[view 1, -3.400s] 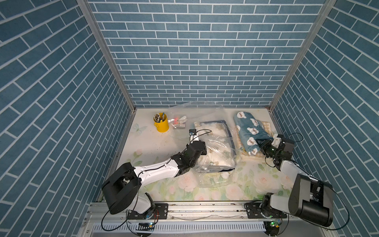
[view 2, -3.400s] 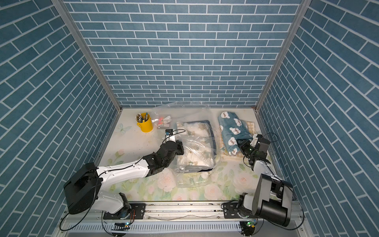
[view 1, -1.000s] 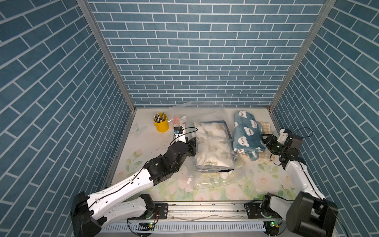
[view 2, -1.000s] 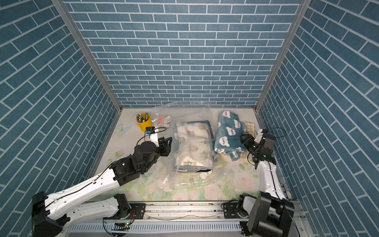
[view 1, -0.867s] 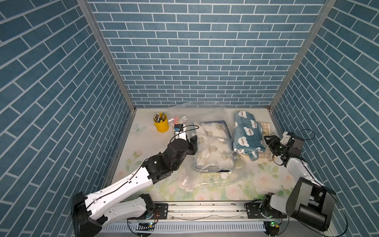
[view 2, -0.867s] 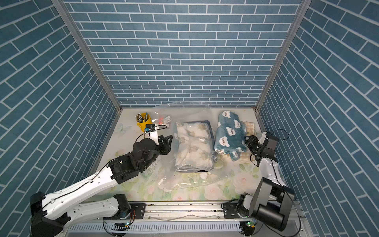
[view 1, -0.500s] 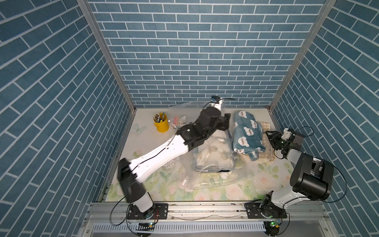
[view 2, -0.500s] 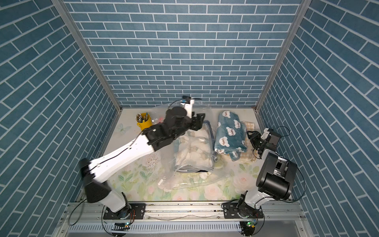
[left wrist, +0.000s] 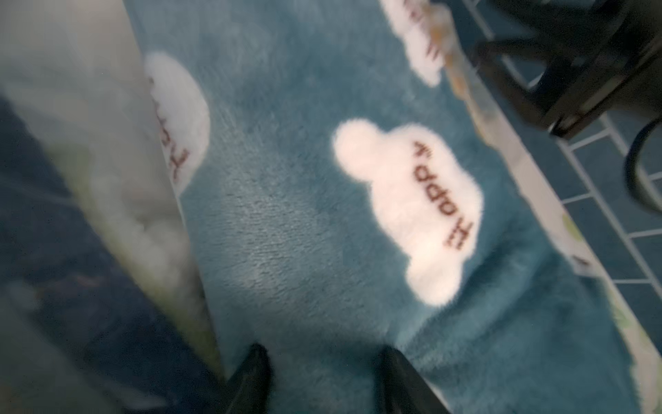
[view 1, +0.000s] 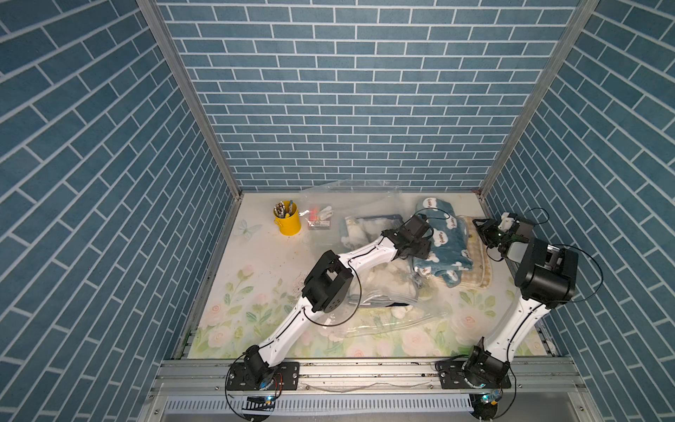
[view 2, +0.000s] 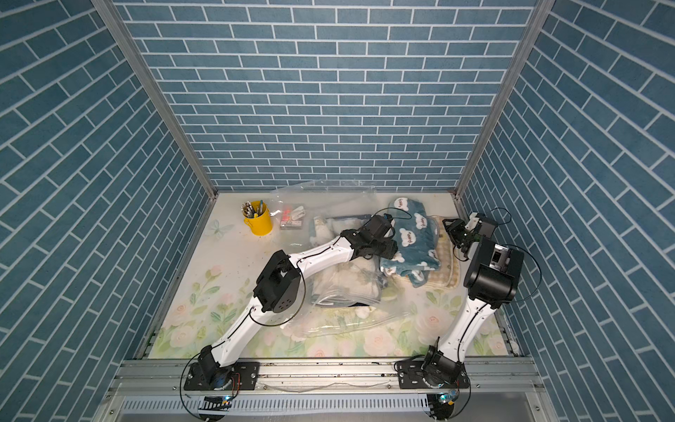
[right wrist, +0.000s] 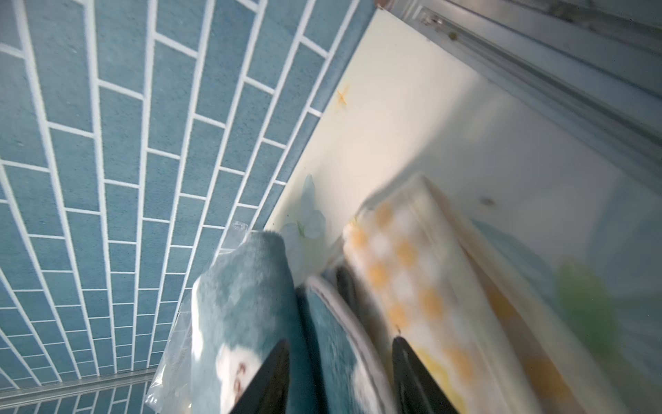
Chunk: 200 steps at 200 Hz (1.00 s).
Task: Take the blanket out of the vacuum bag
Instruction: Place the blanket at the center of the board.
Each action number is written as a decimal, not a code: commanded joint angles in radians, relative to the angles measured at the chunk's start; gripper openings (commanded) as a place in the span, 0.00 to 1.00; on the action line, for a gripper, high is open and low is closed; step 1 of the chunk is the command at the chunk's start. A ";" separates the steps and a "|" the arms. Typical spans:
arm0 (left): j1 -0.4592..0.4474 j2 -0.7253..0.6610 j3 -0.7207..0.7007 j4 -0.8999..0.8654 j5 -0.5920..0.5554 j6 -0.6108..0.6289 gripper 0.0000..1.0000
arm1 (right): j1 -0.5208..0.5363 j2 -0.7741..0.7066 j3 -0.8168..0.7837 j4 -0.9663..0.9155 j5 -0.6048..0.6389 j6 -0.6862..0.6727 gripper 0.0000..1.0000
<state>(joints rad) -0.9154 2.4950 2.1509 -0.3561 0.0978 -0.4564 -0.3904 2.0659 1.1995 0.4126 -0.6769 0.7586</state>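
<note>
Floral table [view 1: 255,263] holds vacuum bag [view 1: 383,288], cup [view 1: 288,221], checked pad [view 1: 478,263]

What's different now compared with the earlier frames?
The left gripper quit the vacuum bag and swung across it to the teal cloud blanket, jaws open over it. The right gripper slid farther back along the checked blanket. The yellow pen cup stayed put.

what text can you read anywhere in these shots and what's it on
"Happy": red-brown letters on a white cloud of the teal blanket.
On a second cloud: red-brown letters, half hidden, unreadable.
On the small packet by the yellow cup: print too small to read.
</note>
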 commanded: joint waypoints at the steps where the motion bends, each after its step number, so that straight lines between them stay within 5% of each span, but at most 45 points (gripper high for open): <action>1: 0.007 -0.088 -0.072 0.060 0.015 -0.021 0.56 | 0.025 0.054 0.092 -0.089 0.067 -0.093 0.49; 101: 0.038 -0.118 -0.207 0.125 0.035 -0.024 0.53 | 0.088 0.236 0.256 -0.229 0.065 -0.219 0.57; 200: 0.049 -0.127 -0.210 0.125 0.043 -0.021 0.53 | 0.094 0.085 0.074 -0.028 -0.062 -0.129 0.49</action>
<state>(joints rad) -0.8818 2.3806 1.9644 -0.2253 0.1440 -0.4820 -0.3077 2.2189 1.3182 0.3676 -0.6918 0.6029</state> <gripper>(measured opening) 0.530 0.522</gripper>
